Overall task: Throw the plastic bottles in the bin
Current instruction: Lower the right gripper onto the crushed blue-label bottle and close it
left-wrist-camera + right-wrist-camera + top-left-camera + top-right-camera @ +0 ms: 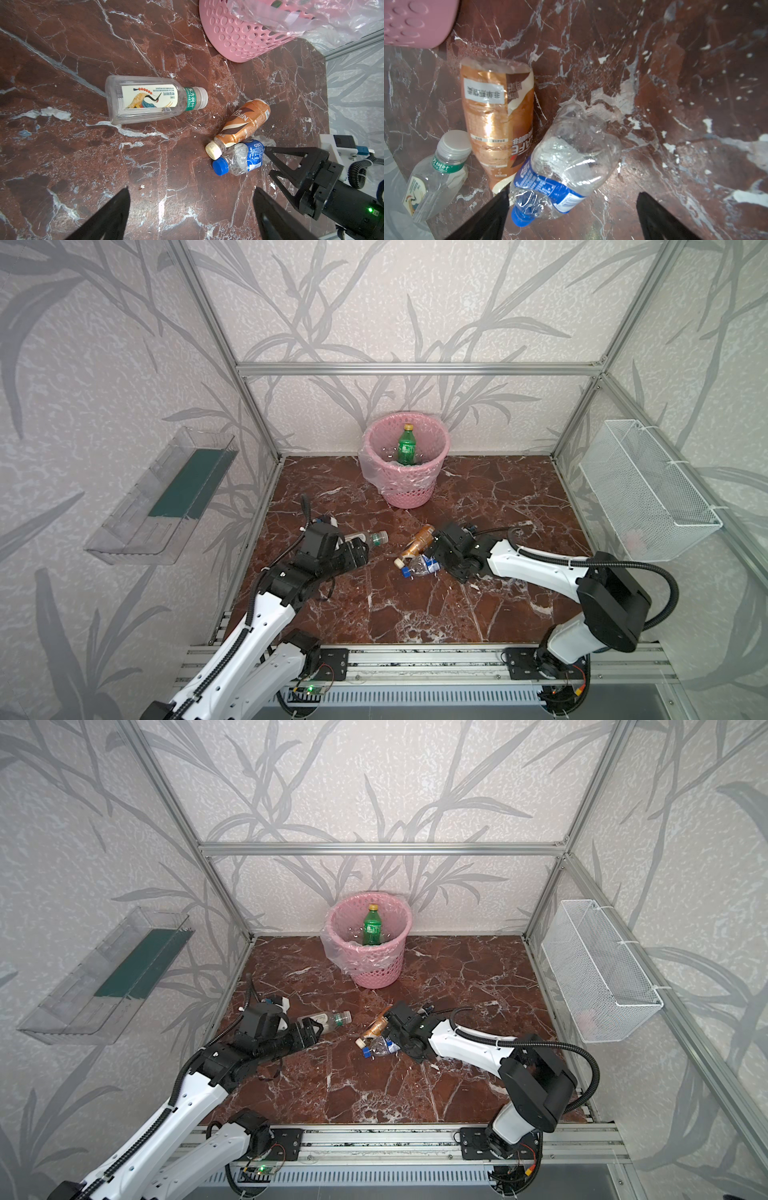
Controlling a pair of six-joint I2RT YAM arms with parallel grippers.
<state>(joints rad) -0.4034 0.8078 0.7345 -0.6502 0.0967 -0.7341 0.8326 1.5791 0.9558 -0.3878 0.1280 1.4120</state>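
Bin (409, 493) stands at the back of the marbled desk (415, 614), close to the rear wall, with a clear liner folded over its rim. One green bottle (406, 448) stands upright inside it, seen in both top views.

Three bottles lie on the desk in front of the bin:
- The white-labelled bottle (149, 99) lies on its side just ahead of the left fingers (112, 214), apart from them. The left fingers are spread wide, released.
- The orange-brown bottle (498, 124) and the crushed blue-labelled bottle (564, 166) lie touching each other, caps side by side.

The right fingers (658, 216) are spread wide, released. The blue-labelled bottle rests on the desk partly between them. One fingertip sits at its label; I cannot tell if they touch.
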